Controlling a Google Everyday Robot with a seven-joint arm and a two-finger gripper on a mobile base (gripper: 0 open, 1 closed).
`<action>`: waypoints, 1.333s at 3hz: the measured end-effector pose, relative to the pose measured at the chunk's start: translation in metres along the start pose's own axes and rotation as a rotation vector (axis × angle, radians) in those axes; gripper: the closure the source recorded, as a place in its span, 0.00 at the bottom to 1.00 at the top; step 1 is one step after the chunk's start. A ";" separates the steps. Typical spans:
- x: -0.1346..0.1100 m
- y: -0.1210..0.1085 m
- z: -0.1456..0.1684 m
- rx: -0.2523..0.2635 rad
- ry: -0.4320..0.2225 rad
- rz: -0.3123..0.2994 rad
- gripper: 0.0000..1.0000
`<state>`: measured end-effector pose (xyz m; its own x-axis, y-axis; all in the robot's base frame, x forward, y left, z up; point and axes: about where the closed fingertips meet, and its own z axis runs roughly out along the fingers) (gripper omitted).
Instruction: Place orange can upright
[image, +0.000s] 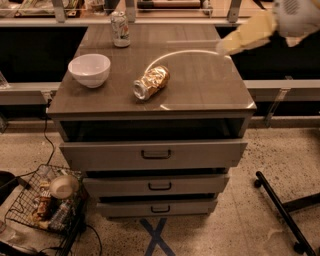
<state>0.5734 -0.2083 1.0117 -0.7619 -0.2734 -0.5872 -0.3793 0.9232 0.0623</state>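
Where the orange can (152, 82) lay: on its side near the middle of the cabinet (210, 95) top, one silver end turned toward the cabinet's front left, not upright.
Gripper (225, 46): hung in the air over the cabinet's back right corner, apart from the can.
Gripper state: could not be told, whether apart or together.
Arm (300, 15): pale, reaching in from beyond the cabinet's right side.
White bowl (89, 70): upright on the cabinet top, near its left edge.
Pale can (120, 29): upright at the cabinet's back edge, left of centre.
Drawers (156, 154): three with handles on the cabinet's front, below a dark gap under the top.
Wire basket (20, 192): on the floor beside the cabinet's lower left, holding packets.
Blue tape cross (156, 237): on the floor just before the cabinet's base.
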 end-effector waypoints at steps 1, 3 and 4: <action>-0.022 0.018 0.023 0.066 0.104 0.068 0.00; -0.051 0.037 0.063 0.162 0.163 0.391 0.00; -0.051 0.036 0.062 0.165 0.157 0.442 0.00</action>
<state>0.6309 -0.1439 0.9935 -0.9057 0.1284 -0.4041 0.0767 0.9869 0.1417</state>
